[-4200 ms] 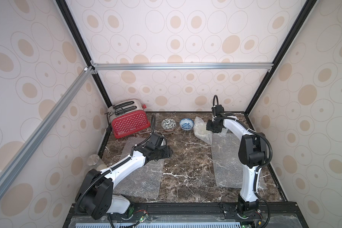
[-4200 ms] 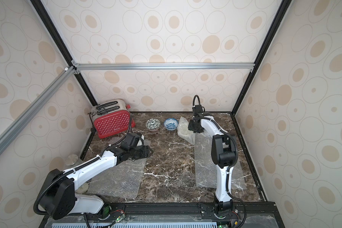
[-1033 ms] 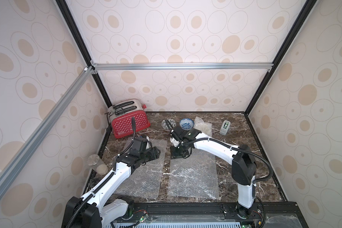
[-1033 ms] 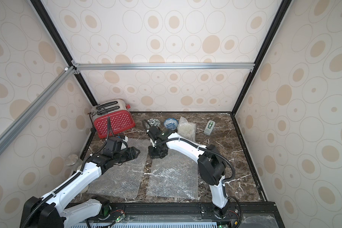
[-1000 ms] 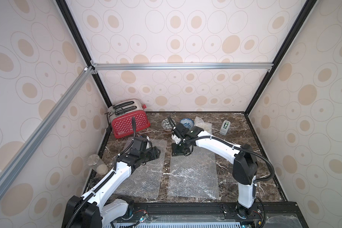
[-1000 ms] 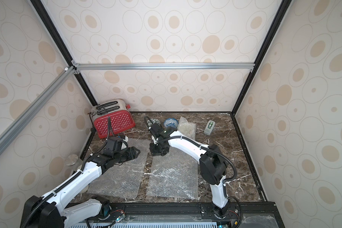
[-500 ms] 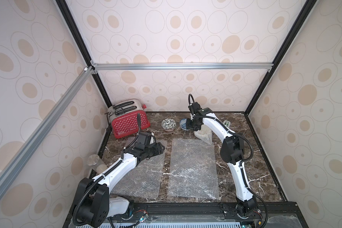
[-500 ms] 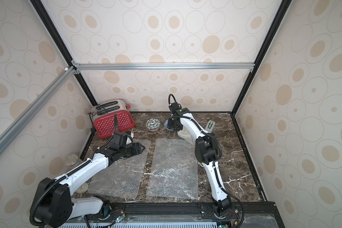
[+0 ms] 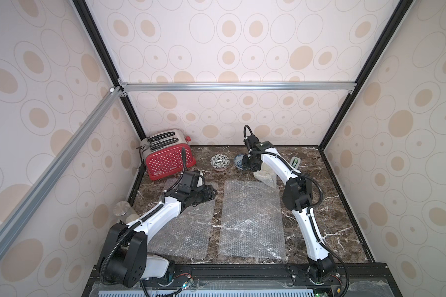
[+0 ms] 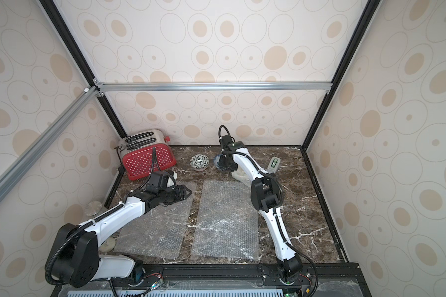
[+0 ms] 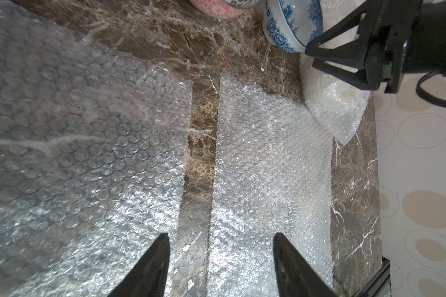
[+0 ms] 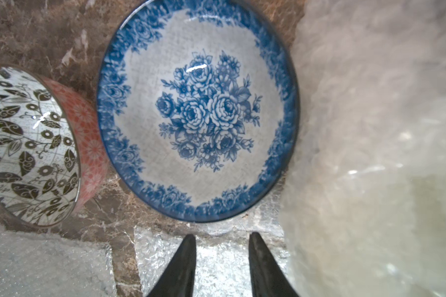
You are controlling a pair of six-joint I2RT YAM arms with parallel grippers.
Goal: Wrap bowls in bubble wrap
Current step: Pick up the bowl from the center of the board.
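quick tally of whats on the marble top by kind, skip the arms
bare bowls: 2 (black-leaf bowl, blue-flower bowl)
flat bubble wrap sheets: 2
bubble-wrapped bundle: 1
red toaster: 1
small white-and-green device: 1
total: 7

Round blue-flowered ceramic bowl (image 12: pixel 198 113): glossy glaze. Beside it, clear bubbly plastic sheet (image 11: pixel 268 164) glints on smooth brown marble tabletop (image 11: pixel 200 159).

Blue-patterned bowl (image 12: pixel 198 113) upright beside black-leaf bowl (image 12: pixel 29 144), bubble wrap sheet (image 9: pixel 252 218) flat, second sheet (image 9: pixel 188 231) alongside, third sheet (image 9: pixel 267 178) bundled
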